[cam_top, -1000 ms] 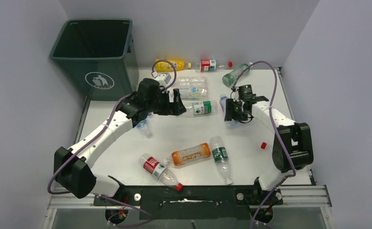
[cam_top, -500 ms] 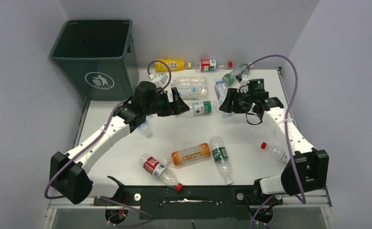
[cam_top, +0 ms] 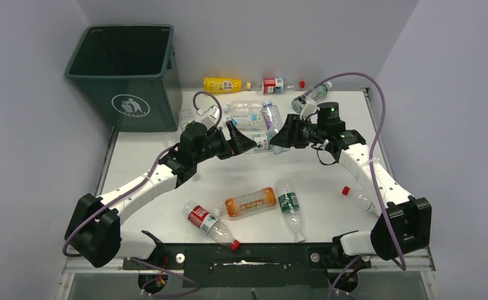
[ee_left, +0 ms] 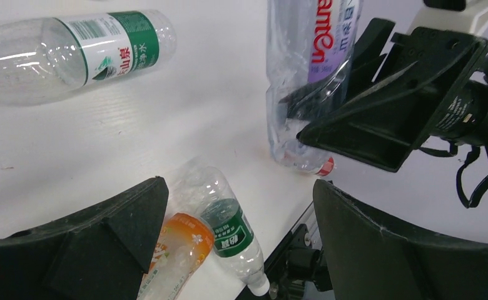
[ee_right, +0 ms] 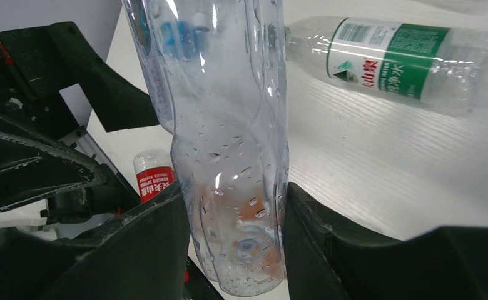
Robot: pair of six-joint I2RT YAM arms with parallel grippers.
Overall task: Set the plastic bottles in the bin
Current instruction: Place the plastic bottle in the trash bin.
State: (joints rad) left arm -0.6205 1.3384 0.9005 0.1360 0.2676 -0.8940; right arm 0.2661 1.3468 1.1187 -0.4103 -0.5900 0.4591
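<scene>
Right hand (cam_top: 282, 136) shifted left toward worktop (cam_top: 241, 175) centre since a second ago, carrying clear purple-lettered bottle (ee_right: 229, 156).
Near edge: red-label bottle (cam_top: 207, 222), orange bottle (cam_top: 249, 202), green-label bottle (cam_top: 288, 206) lying on worktop.
Mid-worktop: right hand clenched on clear purple-lettered bottle, gripped at base end. Left hand (cam_top: 240, 142) released, jaws wide, facing it, just beside.
Far edge: yellow bottle (cam_top: 221, 84) lying.
Far left: dark green bin (cam_top: 129, 103) standing off worktop corner.
</scene>
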